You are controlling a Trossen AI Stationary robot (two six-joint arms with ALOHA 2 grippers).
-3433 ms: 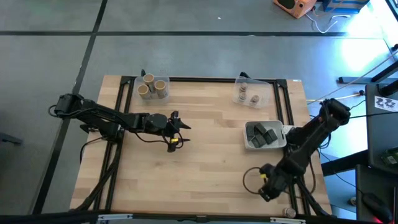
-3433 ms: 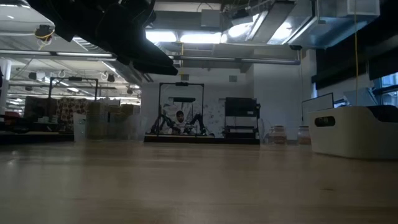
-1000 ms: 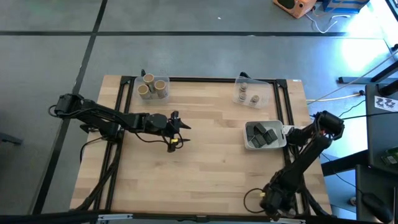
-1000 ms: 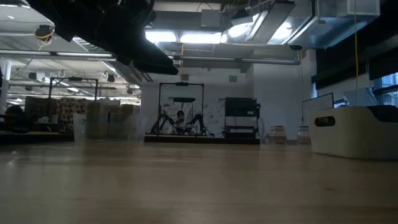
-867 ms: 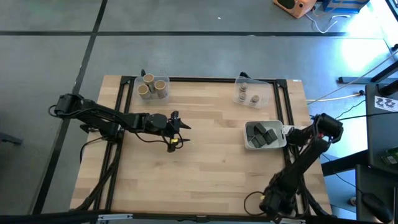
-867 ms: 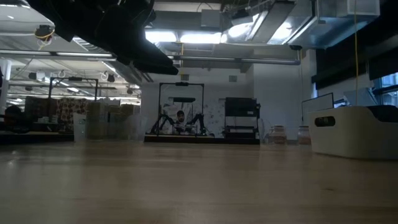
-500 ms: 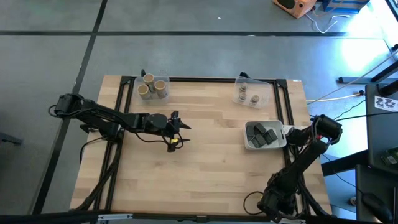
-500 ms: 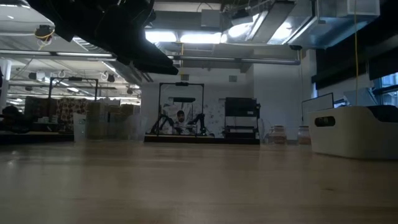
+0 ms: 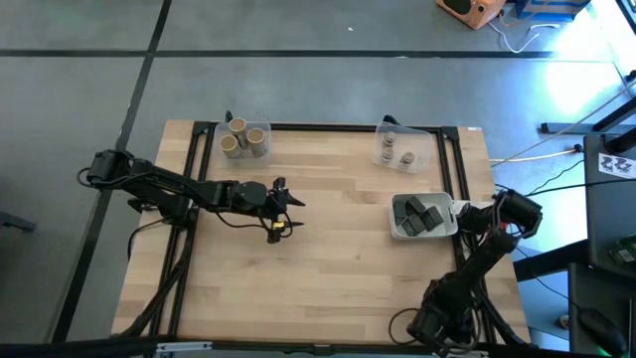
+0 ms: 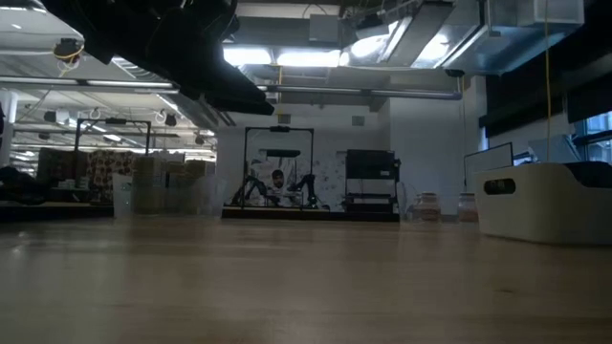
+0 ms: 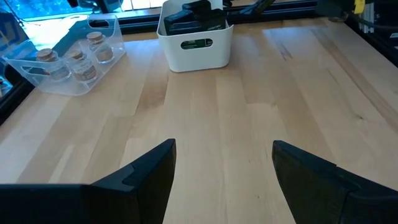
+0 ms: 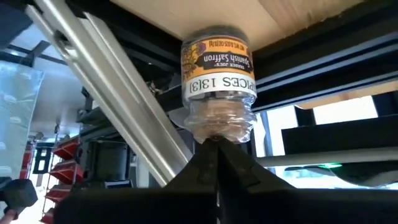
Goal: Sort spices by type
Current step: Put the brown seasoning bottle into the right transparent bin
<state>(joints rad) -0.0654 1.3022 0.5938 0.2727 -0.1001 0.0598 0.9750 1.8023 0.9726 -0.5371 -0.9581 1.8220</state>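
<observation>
Beside the white rectangular plastic dish [image 9: 422, 231] of dark grey boxy packs [image 9: 418, 212], the clear tray [image 9: 404, 147] holds grey-capped jars [image 9: 397, 154]; tan cylinders [image 9: 238, 136] sit together in another clear tray; left end effector [image 9: 281, 207] hovers open mid-worktop [image 9: 338, 259]; right end effector [image 12: 217, 149], off the worktop's edge, has its fingers together under a clear saffron jar [image 12: 217, 81].

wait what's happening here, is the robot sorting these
Mostly sorted: tan cylinders fill one clear tray, small jars another, dark packs the white dish. The left gripper hangs open over bare table. The right gripper, down past the table's near right edge, is shut close to a saffron jar.
</observation>
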